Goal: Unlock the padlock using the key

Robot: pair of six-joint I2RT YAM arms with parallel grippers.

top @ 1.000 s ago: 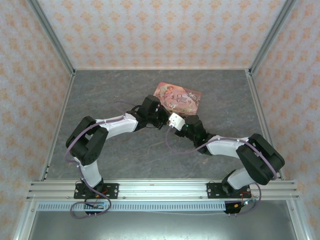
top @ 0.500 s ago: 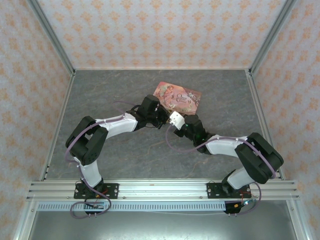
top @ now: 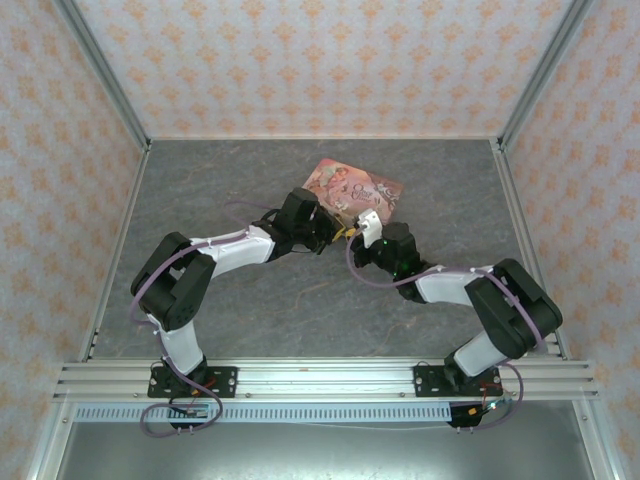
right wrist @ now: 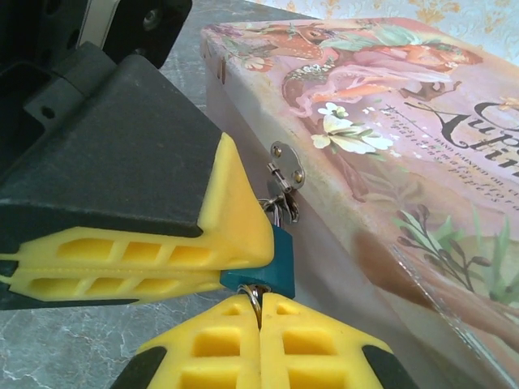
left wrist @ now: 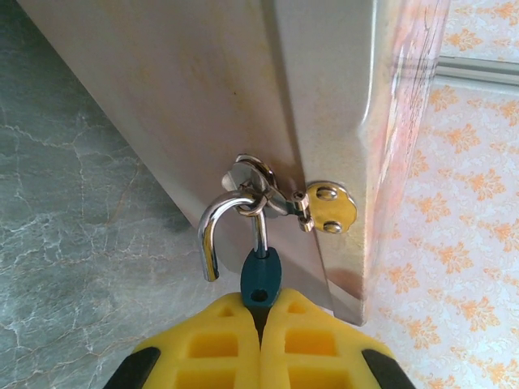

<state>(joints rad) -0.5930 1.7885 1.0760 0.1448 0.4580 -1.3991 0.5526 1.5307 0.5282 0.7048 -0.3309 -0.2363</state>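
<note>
The teal padlock [left wrist: 260,278] hangs from the latch on the tin [right wrist: 389,162], pinched by the clenched left claw [left wrist: 259,314]. Just beneath it, the right claw [right wrist: 259,314] grips the key [right wrist: 255,297]. Only the key's metal loop shows; its blade is hidden.

You have two arms of the same build. The left arm [top: 225,250] and the right arm [top: 455,288] each pair glossy black joint housings with white link shells, and a thin lilac cable [top: 137,300] loops along each. Each arm stands on a black base plate [top: 195,380]. The left gripper [left wrist: 259,306] and right gripper [right wrist: 259,312] have bright yellow fingers [right wrist: 122,263] moulded with rectangular pockets. Behind the fingers is a matte black, angular housing [right wrist: 105,154] with a dark screw head [right wrist: 150,16].
</note>
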